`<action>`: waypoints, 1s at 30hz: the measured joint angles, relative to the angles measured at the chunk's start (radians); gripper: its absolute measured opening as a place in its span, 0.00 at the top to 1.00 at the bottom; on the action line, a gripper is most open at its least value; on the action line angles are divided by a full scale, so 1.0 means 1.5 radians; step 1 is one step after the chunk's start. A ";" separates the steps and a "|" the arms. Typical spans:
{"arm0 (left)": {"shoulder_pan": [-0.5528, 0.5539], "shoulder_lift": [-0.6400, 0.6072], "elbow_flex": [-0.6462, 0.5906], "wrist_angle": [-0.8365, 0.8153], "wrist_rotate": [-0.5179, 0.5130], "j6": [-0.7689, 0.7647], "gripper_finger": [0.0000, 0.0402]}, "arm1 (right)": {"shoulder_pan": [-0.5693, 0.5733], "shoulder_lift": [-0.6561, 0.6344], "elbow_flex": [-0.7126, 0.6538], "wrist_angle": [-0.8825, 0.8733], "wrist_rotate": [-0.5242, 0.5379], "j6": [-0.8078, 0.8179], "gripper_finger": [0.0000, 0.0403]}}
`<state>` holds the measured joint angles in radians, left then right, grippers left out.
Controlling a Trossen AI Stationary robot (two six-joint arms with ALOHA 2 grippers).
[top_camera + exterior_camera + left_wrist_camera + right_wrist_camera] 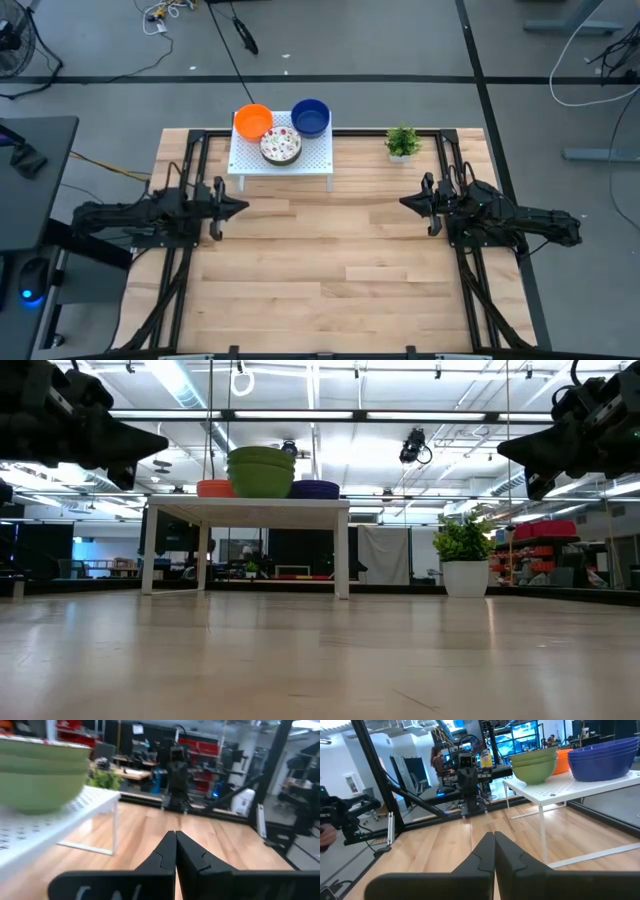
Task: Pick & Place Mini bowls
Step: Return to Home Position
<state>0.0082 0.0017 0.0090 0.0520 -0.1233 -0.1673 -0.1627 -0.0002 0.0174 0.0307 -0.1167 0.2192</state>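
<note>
We see the orange bowls (253, 121), blue bowls (310, 117) and speckled bowls (281, 146) stacked mouths-up on the white rack (315, 160), while the left claw (243, 207) and right claw (404, 203) hover clenched, empty.

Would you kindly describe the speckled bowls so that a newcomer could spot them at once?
On the wooden table, find the white perforated rack at the far edge, beside the potted plant. The speckled bowls sit at its front, white inside with red specks; the orange bowls and blue bowls behind are plain.
</note>
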 joint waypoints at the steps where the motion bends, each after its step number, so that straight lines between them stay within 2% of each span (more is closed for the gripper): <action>1: 0.000 0.000 0.000 -0.003 0.009 0.000 0.99 | 0.000 0.000 0.000 0.000 0.000 0.000 0.99; 8: 0.000 0.006 0.001 -0.012 0.023 0.035 0.99 | 0.000 0.000 0.000 0.000 -0.003 0.000 0.99; 22: 0.000 0.025 -0.001 -0.004 0.026 0.015 0.94 | 0.002 0.000 0.000 0.000 -0.002 0.000 0.99; 30: 0.000 0.025 -0.001 -0.002 0.026 0.015 0.93 | 0.067 0.000 0.000 0.001 0.001 0.000 0.99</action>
<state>0.0082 0.0387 0.0082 0.0488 -0.0849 -0.1455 -0.0620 -0.0002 0.0174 0.0319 -0.1155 0.2192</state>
